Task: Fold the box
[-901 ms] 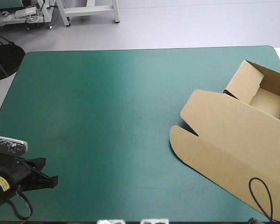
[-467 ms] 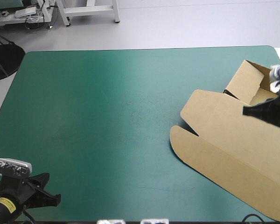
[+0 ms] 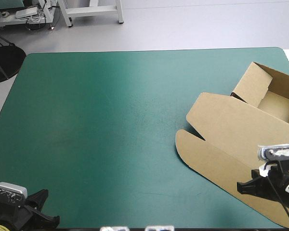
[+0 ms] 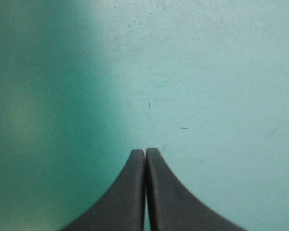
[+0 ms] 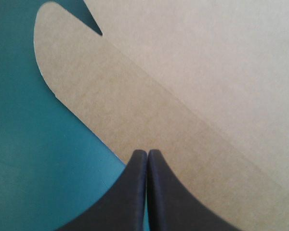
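Both pairs of jaws were pressed together, empty. The box (image 3: 231,130) lay at the bench's (image 3: 111,110) right edge, lid flat; light, stiff board, probably best pinched at its free edge.

Left hand (image 4: 145,152) and right hand (image 5: 148,153): broad, black, curved fin-shaped fingers

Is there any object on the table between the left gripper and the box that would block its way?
Nothing visible does. Between the left gripper and the box lies only the bare teal-green cover. The right gripper, its fingers shut, is at the edge of the box's flat lid.
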`<state>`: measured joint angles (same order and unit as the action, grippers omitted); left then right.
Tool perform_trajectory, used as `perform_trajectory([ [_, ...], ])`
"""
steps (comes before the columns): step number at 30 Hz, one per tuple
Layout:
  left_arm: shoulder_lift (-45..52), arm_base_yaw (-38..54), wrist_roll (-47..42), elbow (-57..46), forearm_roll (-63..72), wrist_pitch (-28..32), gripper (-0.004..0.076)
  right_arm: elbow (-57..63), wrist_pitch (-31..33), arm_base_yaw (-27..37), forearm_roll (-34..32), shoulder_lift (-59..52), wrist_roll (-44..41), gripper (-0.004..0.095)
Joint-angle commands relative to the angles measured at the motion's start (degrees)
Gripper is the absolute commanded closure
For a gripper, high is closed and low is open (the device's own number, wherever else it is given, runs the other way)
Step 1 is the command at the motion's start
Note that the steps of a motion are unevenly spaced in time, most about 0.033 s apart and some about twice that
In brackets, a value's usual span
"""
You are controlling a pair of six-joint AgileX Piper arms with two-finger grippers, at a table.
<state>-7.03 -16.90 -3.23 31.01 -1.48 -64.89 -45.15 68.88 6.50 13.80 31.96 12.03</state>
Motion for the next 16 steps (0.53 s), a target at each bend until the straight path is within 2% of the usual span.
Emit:
perform_trajectory([
  [1,-0.60,-0.13,0.09,1.16,0.39,2.89,0.0732,4.88,-4.63,-0.08,0.56,-4.05,0.69,0.0921],
  [9,-0.60,-0.13,0.09,0.03,0.25,1.77,0.0732,14.01,-6.96,-0.08,1.57,-14.89,0.91,0.0921],
  [16,-0.60,-0.13,-0.01,-1.25,1.48,1.71,0.0732,14.64,-8.53,-0.08,1.06,-18.99,1.21,0.0921],
])
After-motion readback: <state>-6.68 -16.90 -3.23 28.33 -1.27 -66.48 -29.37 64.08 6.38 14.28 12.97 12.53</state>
